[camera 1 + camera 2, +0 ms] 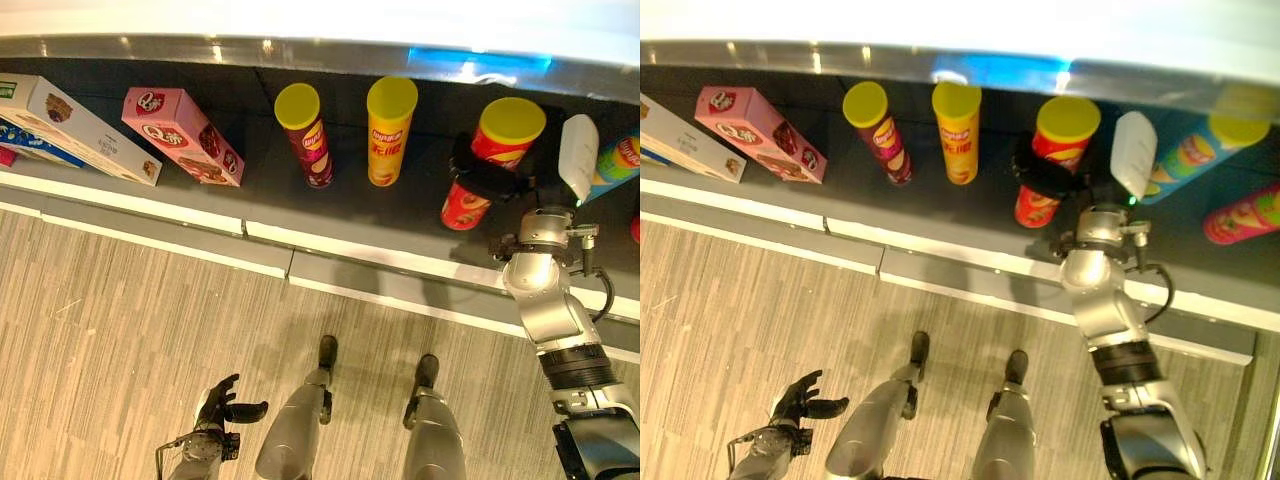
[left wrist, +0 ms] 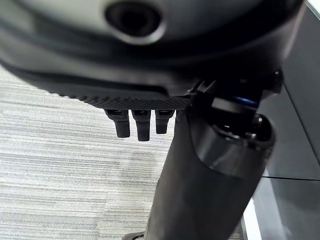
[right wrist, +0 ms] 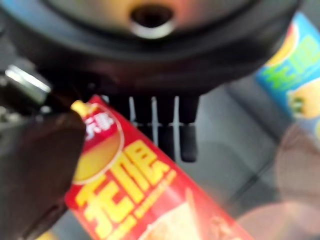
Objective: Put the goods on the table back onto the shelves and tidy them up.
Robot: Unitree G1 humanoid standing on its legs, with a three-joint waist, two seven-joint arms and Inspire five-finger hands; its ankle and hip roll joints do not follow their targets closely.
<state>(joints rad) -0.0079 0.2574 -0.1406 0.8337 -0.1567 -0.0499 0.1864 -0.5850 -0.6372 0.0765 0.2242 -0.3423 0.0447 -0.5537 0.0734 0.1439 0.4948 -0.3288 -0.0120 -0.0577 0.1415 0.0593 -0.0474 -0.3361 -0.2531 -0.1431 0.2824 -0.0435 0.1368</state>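
Step in hand: placing a can on the shelf. Left to right: my left hand hangs low over the floor, fingers relaxed, empty. On the shelf stand the pink box, the maroon can and the yellow can. My right hand is curled round the red can, which has a yellow lid and tilts, base apparently on the shelf. Next move, by my judgement: set it upright, then release without tipping it into the blue can nearby.

Large yellow characters on tall red cardboard tube with yellow lid: blurred, but readable as 无限. Print on pink cardboard box: too small.
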